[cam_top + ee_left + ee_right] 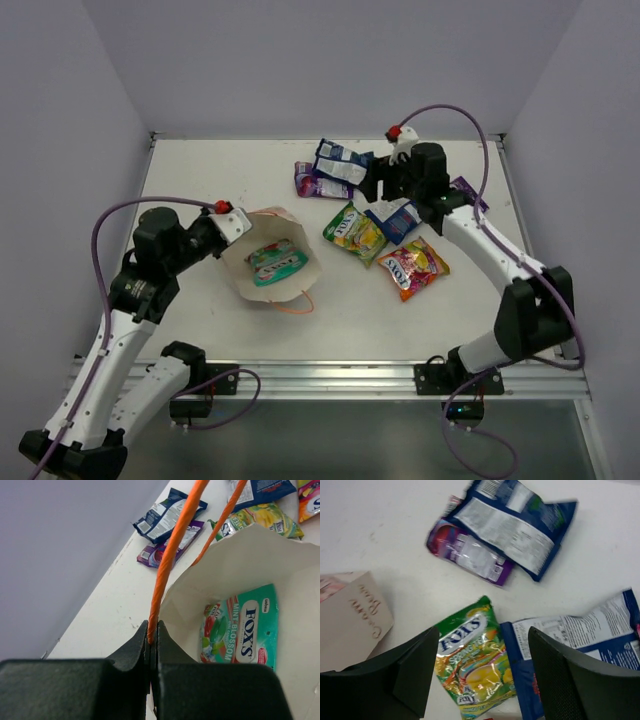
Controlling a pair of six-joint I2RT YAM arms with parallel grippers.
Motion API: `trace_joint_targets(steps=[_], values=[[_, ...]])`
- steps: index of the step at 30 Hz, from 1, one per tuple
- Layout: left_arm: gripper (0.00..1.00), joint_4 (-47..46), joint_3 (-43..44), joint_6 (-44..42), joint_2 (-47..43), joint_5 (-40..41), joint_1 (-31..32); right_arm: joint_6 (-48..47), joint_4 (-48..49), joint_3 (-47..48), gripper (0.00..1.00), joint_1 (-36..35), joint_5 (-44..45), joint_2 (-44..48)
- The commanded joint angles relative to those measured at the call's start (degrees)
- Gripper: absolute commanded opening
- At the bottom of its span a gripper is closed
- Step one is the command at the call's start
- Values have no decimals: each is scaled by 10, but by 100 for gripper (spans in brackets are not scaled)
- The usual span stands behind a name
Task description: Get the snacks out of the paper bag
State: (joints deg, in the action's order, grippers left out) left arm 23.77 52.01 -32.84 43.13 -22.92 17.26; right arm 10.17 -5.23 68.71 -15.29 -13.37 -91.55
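The beige paper bag (238, 272) lies open on the table with a teal-pink snack packet (275, 263) inside. My left gripper (234, 222) is shut on the bag's orange loop handle (172, 555) at the rim; the teal packet (245, 630) shows inside the bag (250, 555). My right gripper (380, 186) is open and empty, hovering over the packets lying outside. In the right wrist view its jaws (484, 630) stand wide apart above the green-yellow packet (472, 665). Outside the bag lie blue-white (340, 160), purple (312, 182), green-yellow (353, 230), blue (398, 218) and orange-red (413, 268) packets.
The bag's second orange handle (295, 305) sticks out from the rim toward the near edge. Another purple packet (468, 190) is partly hidden behind the right arm. Walls close the table at the back and both sides.
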Motion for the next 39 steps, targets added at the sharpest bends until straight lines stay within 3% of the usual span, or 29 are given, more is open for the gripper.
trace_joint_targets(steps=[1,7,11,14,21,28,39], values=[[0,6,-11,-8,-16,-23,9,-124,2,-14,75,-96,45,140],[0,20,-47,-4,-29,-1,27,-245,-36,-38,69,-300,-3,226],[0,25,-54,-3,-30,9,44,-321,-60,-28,68,-396,-3,208],[0,29,-55,0,-29,10,52,-367,-69,-7,67,-430,10,159],[0,41,-29,-2,-31,18,58,-420,-84,30,57,-461,25,63],[0,41,-30,-12,-31,7,58,-447,-29,16,54,-492,87,-8],[0,39,-21,-23,-28,12,58,-509,-43,27,63,-491,126,-92]])
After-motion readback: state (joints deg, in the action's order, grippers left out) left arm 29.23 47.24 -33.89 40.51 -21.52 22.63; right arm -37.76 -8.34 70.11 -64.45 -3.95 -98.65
